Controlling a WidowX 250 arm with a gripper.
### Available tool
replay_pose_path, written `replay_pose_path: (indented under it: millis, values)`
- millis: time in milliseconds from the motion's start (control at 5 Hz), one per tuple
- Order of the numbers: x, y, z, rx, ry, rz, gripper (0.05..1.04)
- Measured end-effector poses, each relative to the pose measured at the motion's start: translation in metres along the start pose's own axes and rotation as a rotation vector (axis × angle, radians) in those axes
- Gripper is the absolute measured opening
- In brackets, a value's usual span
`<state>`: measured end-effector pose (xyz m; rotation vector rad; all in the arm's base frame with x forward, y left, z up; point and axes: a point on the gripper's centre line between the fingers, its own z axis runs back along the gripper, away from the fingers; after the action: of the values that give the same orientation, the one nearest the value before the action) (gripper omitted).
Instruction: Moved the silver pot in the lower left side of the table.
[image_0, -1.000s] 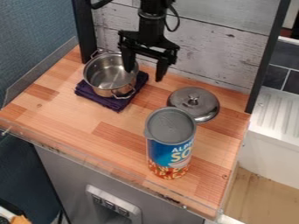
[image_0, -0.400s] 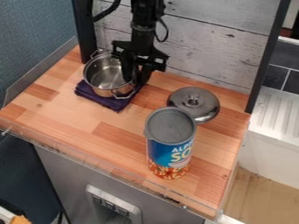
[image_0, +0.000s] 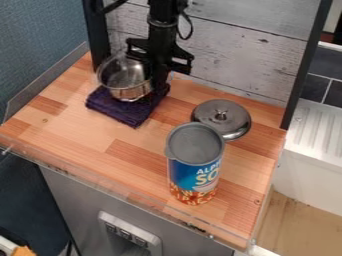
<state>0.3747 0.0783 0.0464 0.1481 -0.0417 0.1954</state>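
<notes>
My gripper (image_0: 157, 86) is at the upper left of the counter, shut on the right wall of the silver pot (image_0: 125, 80). The pot is held slightly raised over the back part of a folded dark purple cloth (image_0: 123, 111), and more of the cloth shows in front of it. Part of the pot's right side is hidden behind the gripper.
A silver lid (image_0: 230, 119) lies on the wooden counter (image_0: 87, 141) right of the cloth. In front of it stands a tall blue can (image_0: 194, 165) with a grey top. A whitewashed plank wall (image_0: 247, 55) rises behind; a clear rail (image_0: 127, 190) runs along the front edge.
The gripper came down to the left, and its fingers closed on the pot's right side. The pot has since risen a little and turned slightly, uncovering more of the cloth.
</notes>
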Motion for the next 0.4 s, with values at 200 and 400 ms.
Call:
replay_pose_path:
  millis: [200,400]
  values:
    - [-0.011,0.004,0.028,0.002,-0.056,0.031,0.081]
    - [-0.038,0.006,0.045,0.032,-0.029,0.072,0.081]
